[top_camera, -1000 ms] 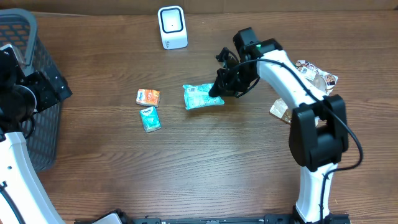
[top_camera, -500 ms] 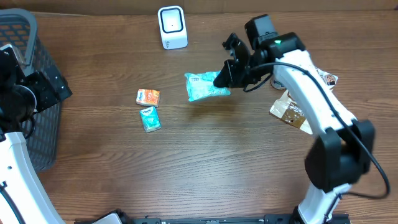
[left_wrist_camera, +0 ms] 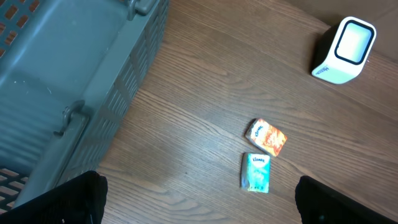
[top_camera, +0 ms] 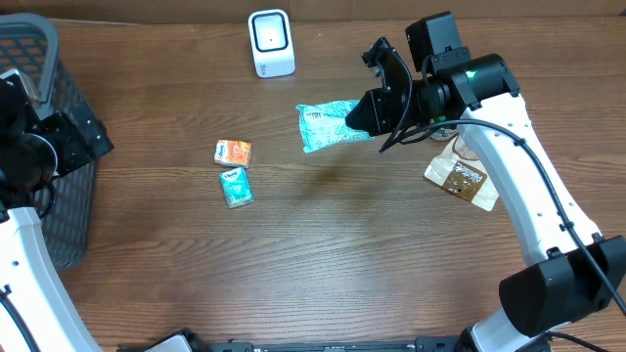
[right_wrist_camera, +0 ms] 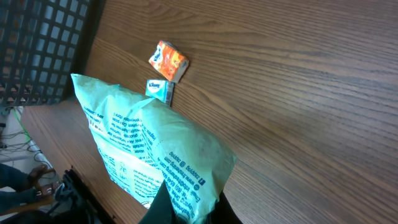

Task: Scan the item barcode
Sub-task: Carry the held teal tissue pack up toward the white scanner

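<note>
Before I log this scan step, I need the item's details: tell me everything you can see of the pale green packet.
The pale green packet is a soft, puffy pouch of crinkled, plastic-looking film, printed with small dark teal text. The right pincer is shut on its right end and holds it off the wooden table, roughly level, with the free end pointing left. Nothing else touches it. In the overhead view it hangs apart from the white scanner, off to its right. A barcode can be made out on a white patch near its left end.

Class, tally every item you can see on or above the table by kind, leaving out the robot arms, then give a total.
Small tissue packs: 2 (orange pack, teal pack)
Soft packets: 2 (green pouch, brown packet)
Scanner: 1
Basket: 1
Round tub: 1
Total: 7
</note>
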`<move>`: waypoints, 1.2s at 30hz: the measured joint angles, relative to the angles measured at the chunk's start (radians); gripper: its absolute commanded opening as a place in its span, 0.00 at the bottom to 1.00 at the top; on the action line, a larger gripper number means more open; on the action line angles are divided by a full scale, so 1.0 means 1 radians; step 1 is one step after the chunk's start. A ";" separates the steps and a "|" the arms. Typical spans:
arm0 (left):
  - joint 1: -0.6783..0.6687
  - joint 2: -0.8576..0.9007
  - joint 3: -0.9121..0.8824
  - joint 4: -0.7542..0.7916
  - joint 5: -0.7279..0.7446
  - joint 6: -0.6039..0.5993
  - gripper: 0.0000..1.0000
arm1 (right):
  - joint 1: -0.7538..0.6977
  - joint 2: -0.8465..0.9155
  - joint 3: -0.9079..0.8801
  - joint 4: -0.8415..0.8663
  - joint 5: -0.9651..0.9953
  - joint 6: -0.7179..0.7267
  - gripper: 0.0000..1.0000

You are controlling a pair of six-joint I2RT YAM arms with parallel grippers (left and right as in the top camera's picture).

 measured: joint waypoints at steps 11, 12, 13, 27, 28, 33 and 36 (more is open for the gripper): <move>0.000 0.000 0.000 0.000 0.000 0.000 1.00 | 0.000 0.000 0.000 -0.013 0.003 -0.004 0.04; 0.000 0.000 0.000 0.000 0.000 0.000 1.00 | 0.000 0.000 0.000 -0.012 0.003 -0.004 0.04; 0.000 0.000 0.000 0.000 0.000 0.000 0.99 | 0.000 0.000 0.000 -0.012 0.003 -0.004 0.04; 0.000 0.000 0.000 0.000 0.000 0.000 1.00 | 0.003 0.000 0.001 0.008 0.064 0.037 0.04; 0.000 0.000 0.000 0.000 0.000 0.000 0.99 | 0.005 0.000 0.011 0.005 0.096 0.049 0.04; 0.000 0.000 0.000 0.000 0.000 0.000 1.00 | 0.027 0.034 0.185 0.004 0.240 0.080 0.04; 0.000 0.000 0.000 0.000 0.000 0.000 0.99 | 0.059 0.083 0.344 0.034 0.380 0.079 0.04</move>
